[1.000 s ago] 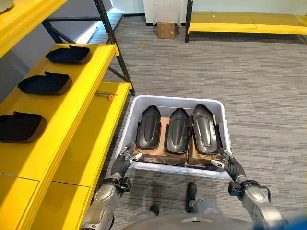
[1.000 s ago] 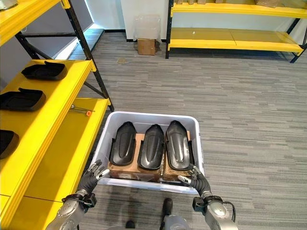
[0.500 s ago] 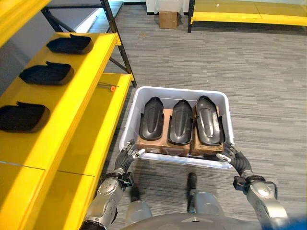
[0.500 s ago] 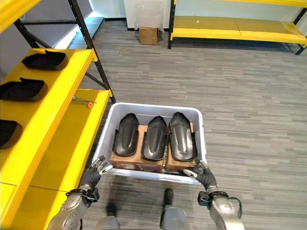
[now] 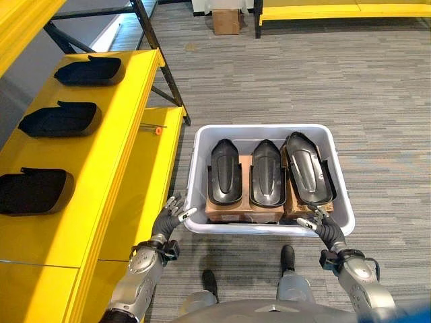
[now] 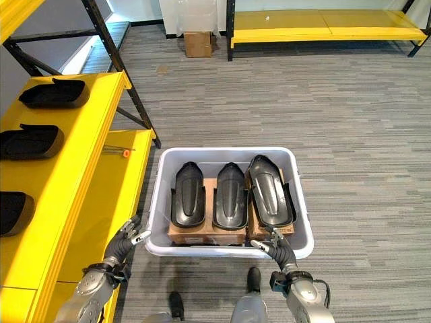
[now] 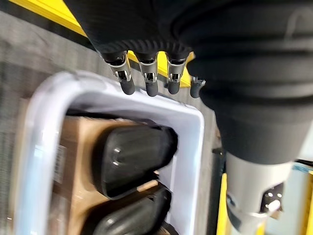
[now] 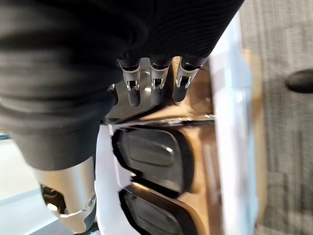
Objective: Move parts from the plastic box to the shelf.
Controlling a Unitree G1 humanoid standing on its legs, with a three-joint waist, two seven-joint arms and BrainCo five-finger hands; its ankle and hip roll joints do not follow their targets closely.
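Note:
A pale grey plastic box stands on the carpet in front of me. It holds three black moulded parts lying side by side on cardboard cartons. My left hand is open just left of the box's near left corner, a little apart from it. At the near right corner my right hand is open with its fingers by the rim. In the wrist views the straight fingers point over the box rim at the parts.
The yellow shelf runs along my left and carries three more black parts. Its lower board lies beside the box, with a thin orange-tipped rod on it. A carton and another yellow rack stand far off.
The camera has shifted, so the box shows further right. My left hand has come away from the box's near left corner; my right hand stays at the near right corner.

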